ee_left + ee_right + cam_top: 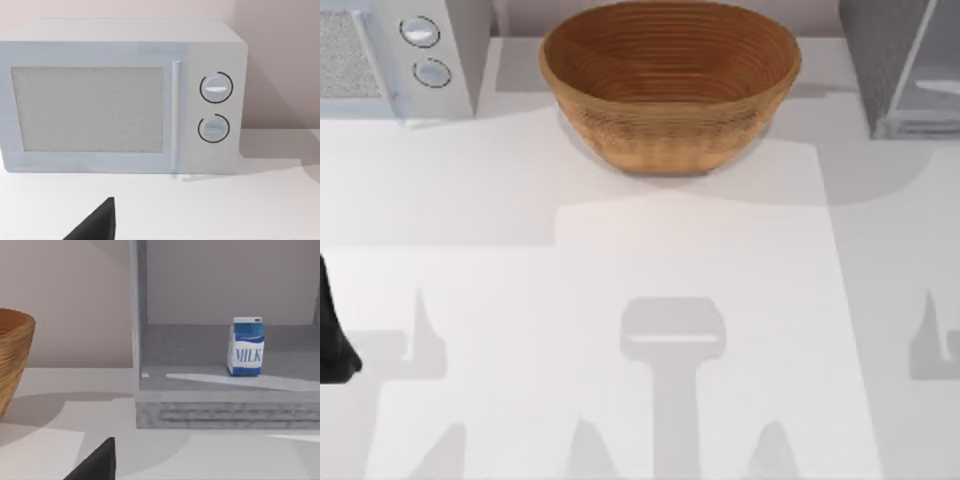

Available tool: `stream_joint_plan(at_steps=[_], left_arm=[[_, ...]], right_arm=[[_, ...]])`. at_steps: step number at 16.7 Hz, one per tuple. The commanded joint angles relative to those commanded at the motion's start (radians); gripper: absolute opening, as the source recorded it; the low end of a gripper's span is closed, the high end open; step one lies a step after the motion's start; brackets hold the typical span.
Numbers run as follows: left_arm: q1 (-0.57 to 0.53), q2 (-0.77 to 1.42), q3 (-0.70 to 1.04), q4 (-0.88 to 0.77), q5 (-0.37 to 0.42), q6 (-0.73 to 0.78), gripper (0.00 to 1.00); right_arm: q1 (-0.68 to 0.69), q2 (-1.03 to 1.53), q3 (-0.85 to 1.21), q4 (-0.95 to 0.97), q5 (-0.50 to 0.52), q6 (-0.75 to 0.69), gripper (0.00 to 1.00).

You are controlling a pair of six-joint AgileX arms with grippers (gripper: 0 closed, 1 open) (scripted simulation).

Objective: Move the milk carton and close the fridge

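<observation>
- Top view: the white table carries a brown wicker basket at its far middle, a white microwave at the far left corner, and the grey fridge at the far right corner.
- Left arm appears as a dark shape at the left edge of the table, well apart from the basket.
- Left wrist view looks straight at the microwave; it stands on the table with its mesh door panel shut and two round knobs one above the other beside the door handle.
- A black tip of the left gripper enters this view near the table surface; I cannot tell whether its fingers are apart or together.
- Right wrist view looks into the open fridge; the milk carton stands upright on the grey inner floor, toward the front, touching nothing else.
- The basket stands beside the fridge, apart from it.
- A black tip of the right gripper shows low over the table in front of the fridge, well apart from the carton; if its fingers are spread or closed cannot be told.
</observation>
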Motion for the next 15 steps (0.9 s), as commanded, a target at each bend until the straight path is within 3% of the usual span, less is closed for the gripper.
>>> stream_joint_plan(at_steps=[7,15], left_arm=[[0.000,0.000,0.000,0.000,0.000,0.000,1.00],[0.000,0.000,0.000,0.000,0.000,0.000,1.00]], right_arm=[[-0.002,-0.082,0.074,-0.107,0.000,0.002,1.00],[-0.007,-0.456,0.382,-0.769,0.009,-0.006,1.00]])
